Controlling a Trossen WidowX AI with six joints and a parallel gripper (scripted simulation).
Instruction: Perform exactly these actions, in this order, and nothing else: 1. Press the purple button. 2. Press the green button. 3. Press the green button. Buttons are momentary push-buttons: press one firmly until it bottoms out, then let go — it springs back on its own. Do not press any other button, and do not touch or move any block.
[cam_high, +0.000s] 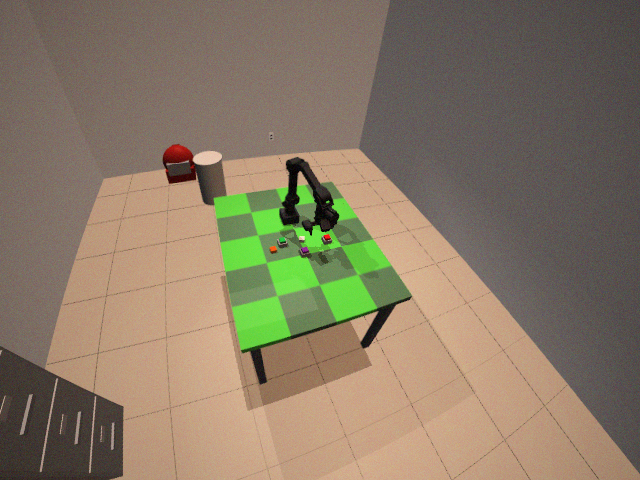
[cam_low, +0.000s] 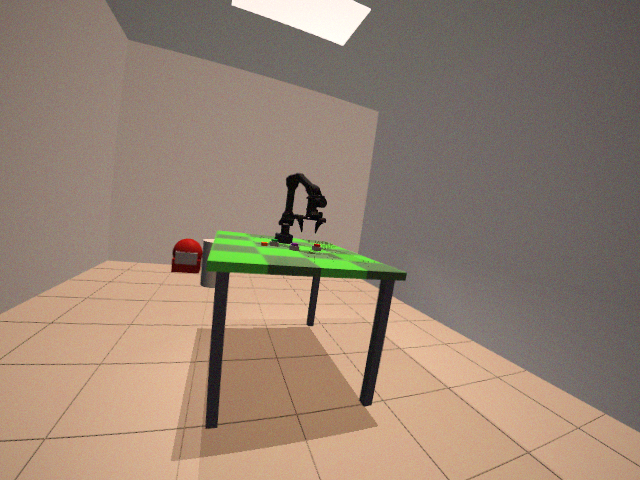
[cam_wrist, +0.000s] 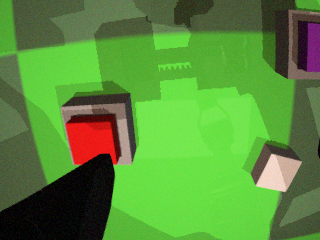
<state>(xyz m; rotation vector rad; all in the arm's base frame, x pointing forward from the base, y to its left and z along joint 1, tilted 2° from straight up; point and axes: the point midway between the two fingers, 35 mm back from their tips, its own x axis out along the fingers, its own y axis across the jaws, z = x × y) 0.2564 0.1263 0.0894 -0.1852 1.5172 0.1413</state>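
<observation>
The purple button (cam_high: 305, 250) (cam_low: 294, 245) (cam_wrist: 311, 47) sits in a grey housing and is cut by the right edge of the wrist view. The green button (cam_high: 282, 240) (cam_low: 273, 241) stands left of it in the top and exterior views and is out of the wrist view. My gripper (cam_high: 317, 231) (cam_low: 309, 231) (cam_wrist: 222, 155) is open and empty, pointing down above the table. In the wrist view its left fingertip overlaps the near edge of the red button, and only a sliver of the other finger shows at the right edge. Neither the top nor the exterior view shows it touching a button.
The red button (cam_high: 327, 237) (cam_low: 316, 246) (cam_wrist: 92, 142) is right of the purple one in the top and exterior views. A whitish block (cam_high: 301, 238) (cam_wrist: 276, 172) lies between the green and red buttons. An orange block (cam_high: 273, 249) (cam_low: 264, 243) lies near the green button.
</observation>
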